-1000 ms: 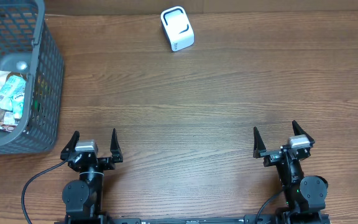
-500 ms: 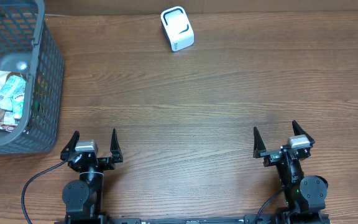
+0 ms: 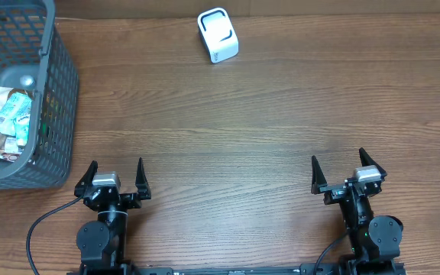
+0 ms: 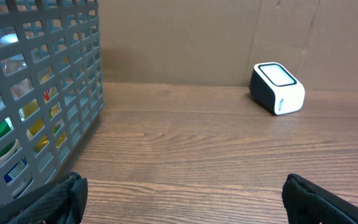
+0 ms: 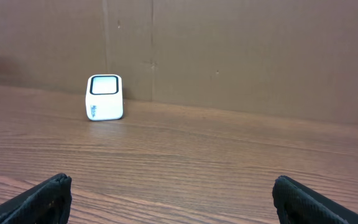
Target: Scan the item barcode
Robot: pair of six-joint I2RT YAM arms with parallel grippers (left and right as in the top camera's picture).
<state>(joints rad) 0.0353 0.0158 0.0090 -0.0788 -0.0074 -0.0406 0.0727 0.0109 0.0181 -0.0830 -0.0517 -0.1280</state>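
Observation:
A white barcode scanner [image 3: 218,35] with a dark window stands at the far edge of the wooden table; it also shows in the left wrist view, scanner [image 4: 277,89], and in the right wrist view, scanner [image 5: 105,97]. Packaged items [image 3: 8,122] lie inside a grey mesh basket [image 3: 58,92] at the far left. My left gripper [image 3: 115,173] is held open above the near left edge, with bare wood between its fingers. At the near right my right gripper [image 3: 338,167] is likewise open and holds nothing. Both are far from the scanner and the items.
The basket wall [image 4: 36,93] fills the left of the left wrist view, close to that gripper. A brown cardboard wall [image 5: 229,50] backs the table behind the scanner. A black cable [image 3: 40,229] loops by the left arm's base.

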